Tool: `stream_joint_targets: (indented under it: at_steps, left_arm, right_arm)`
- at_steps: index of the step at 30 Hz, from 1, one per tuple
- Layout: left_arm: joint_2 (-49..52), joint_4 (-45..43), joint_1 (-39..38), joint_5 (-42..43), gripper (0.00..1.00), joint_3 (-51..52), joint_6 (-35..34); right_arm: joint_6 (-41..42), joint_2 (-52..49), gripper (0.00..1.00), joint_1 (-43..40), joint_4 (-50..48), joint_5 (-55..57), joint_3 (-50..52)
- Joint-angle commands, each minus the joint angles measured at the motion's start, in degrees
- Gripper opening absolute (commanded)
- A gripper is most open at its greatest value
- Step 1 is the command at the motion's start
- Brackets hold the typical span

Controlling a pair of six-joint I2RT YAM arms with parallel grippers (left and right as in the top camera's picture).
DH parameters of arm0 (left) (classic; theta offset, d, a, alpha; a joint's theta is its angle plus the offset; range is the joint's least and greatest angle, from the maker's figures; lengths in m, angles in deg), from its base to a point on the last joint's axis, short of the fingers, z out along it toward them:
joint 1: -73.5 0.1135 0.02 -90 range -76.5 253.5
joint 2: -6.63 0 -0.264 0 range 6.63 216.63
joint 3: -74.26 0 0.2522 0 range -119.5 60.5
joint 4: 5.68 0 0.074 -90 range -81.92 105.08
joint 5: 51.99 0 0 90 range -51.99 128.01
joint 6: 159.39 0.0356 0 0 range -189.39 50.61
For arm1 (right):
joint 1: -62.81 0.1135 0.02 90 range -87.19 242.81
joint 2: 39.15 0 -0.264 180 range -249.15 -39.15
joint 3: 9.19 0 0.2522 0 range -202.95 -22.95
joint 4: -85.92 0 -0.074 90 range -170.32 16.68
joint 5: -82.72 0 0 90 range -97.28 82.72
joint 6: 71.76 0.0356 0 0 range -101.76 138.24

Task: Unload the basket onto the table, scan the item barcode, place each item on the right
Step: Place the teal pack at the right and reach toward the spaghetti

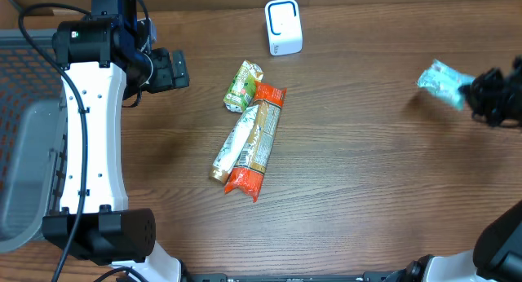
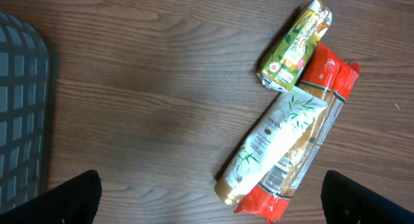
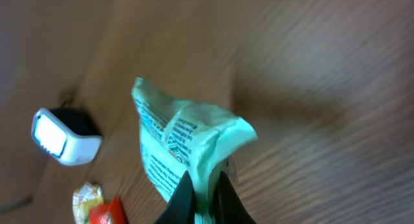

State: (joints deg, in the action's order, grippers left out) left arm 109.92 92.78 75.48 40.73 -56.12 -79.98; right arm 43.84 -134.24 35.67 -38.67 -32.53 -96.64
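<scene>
A pale green packet (image 1: pixel 440 81) is gripped by the closed right end effector (image 1: pixel 466 93) above the counter (image 1: pixel 367 176), well apart from the white scanner (image 1: pixel 283 27), so pickup is judged done and the barcode pass not yet made, while the left end effector (image 1: pixel 178 69) is held wide open, empty.

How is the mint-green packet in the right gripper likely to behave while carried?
Probably floppy: the mint-green packet is crumpled and folds where the right gripper pinches one edge. Likely light, since that narrow pinch alone seems to hold it above the table. Its creased film looks apt to bend further if pushed.
</scene>
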Motion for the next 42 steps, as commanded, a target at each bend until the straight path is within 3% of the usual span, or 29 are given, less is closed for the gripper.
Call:
stream_joint_targets:
  at_steps: [1, 6, 9, 12, 15, 23, 26, 36, 42]
  left_arm:
    - [0.61, 0.09, 0.24, 0.02, 1.0, 0.0, -0.57]
    - [0.61, 0.09, 0.24, 0.0, 1.0, 0.0, -0.57]
    - [0.61, 0.09, 0.24, 0.02, 0.99, 0.0, -0.57]
    - [0.61, 0.09, 0.24, 0.0, 1.0, 0.0, -0.57]
    - [0.61, 0.09, 0.24, 0.02, 1.0, 0.0, -0.57]
    - [0.61, 0.11, 0.24, 0.02, 1.0, -0.02, -0.57]
    - [0.61, 0.09, 0.24, 0.02, 1.0, 0.0, -0.57]
    - [0.61, 0.09, 0.24, 0.0, 1.0, 0.0, -0.57]
    - [0.61, 0.09, 0.24, 0.02, 0.99, 0.0, -0.57]
  right_arm:
    - [9.18, 0.76, 0.04, -1.14, -5.4, -1.14, 8.15]
    - [9.4, 0.76, 0.06, -1.11, -6.71, 6.29, 13.03]
    - [9.05, 0.76, 0.45, -1.33, -6.69, 7.15, 13.31]
    - [6.36, 0.81, 0.6, -1.84, -5.22, 4.17, 12.17]
    - [5.42, 0.92, 0.68, -1.86, -1.49, 1.51, 9.25]
    - [-1.81, 1.77, 0.74, 4.81, 16.61, -0.5, -6.75]
    - [-2.34, 1.6, 1.0, 13.94, 16.37, -6.64, -7.85]
    - [-1.31, -6.19, 1.0, 40.94, 5.4, -7.45, -5.68]
    - [6.47, -14.49, 0.99, 50.88, -2.82, -6.38, -5.64]
